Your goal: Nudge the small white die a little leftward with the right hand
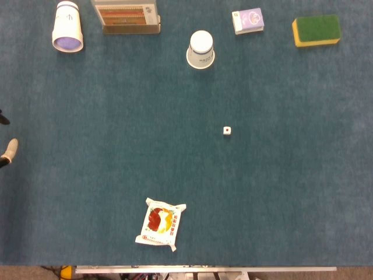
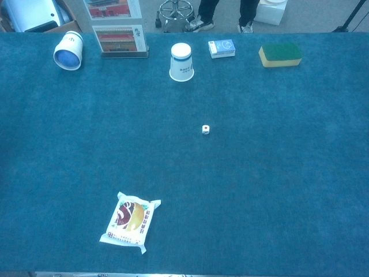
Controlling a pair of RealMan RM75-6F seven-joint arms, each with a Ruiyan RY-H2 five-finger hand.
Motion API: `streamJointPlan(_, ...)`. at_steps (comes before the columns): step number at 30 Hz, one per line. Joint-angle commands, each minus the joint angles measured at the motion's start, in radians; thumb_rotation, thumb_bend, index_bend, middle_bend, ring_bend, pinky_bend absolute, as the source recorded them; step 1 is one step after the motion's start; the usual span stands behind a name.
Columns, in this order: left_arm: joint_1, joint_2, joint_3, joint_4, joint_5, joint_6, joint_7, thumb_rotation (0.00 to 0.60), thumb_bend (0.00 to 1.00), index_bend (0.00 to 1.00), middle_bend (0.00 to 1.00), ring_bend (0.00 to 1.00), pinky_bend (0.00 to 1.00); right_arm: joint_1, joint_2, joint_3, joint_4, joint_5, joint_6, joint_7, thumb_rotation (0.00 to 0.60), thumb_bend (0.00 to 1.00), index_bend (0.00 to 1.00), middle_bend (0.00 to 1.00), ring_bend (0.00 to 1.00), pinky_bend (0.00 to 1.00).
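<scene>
Small white die (image 1: 227,130) sits alone in the middle of the surface (image 1: 280,192), a tiny hard cube with dark pips and crisp edges, resting flat on one face. Only the left hand's fingertips show, at the left edge of the head view, so I cannot tell whether the right hand's fingers are wide, narrow, or holding anything, and the die's place cannot be given relative to them; no fingers are near it at all. It lies well apart from everything else, which looks deliberate: open cloth on every side leaves room for the right hand to come in from the die's right and push it left without bumping a neighbour.

The surface is a dark teal covering with a short, felt-like nap, likely enough friction that a light cube would slide a little and stop, not skitter.

Along the far edge stand the bystanders:
- an upside-down white paper cup (image 1: 201,49), tapered and smooth, the nearest thing beyond the die
- a second paper cup (image 1: 68,27) tipped on its side, its mouth open
- a printed card in a stand (image 1: 128,16)
- a small card box (image 1: 248,20)
- a yellow sponge with a green scouring top (image 1: 316,30), soft and porous

Near the front lies a glossy, crinkled snack packet (image 1: 161,224).

The nudge has not begun.
</scene>
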Motion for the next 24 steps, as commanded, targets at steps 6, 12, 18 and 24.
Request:
streamJointPlan(6,0.019,0.004,0.011,0.0,0.002,0.017,-0.004,0.6,0.25,0.44,0.35,0.24,0.43,0.021,-0.005,-0.006,0.004,-0.01,-0.028,-0.001,0.6,0.63,0.38,0.35,0.35,0.52)
streamJointPlan(12,0.016,0.007,0.005,-0.006,0.002,0.015,0.005,0.6,0.25,0.44,0.35,0.24,0.43,0.037,0.002,0.002,0.008,-0.008,-0.043,0.009,0.6,0.63,0.38,0.35,0.35,0.52)
streamJointPlan(18,0.023,0.003,0.014,-0.014,0.013,0.024,0.019,0.6,0.25,0.44,0.35,0.24,0.43,0.054,0.003,-0.003,0.014,-0.027,-0.055,0.012,0.6,0.63,0.38,0.35,0.35,0.52)
streamJointPlan(24,0.031,-0.004,0.011,-0.001,0.026,0.048,-0.006,0.6,0.25,0.44,0.35,0.24,0.43,0.068,0.003,-0.001,0.01,-0.035,-0.059,-0.004,0.6,0.63,0.38,0.35,0.35,0.52)
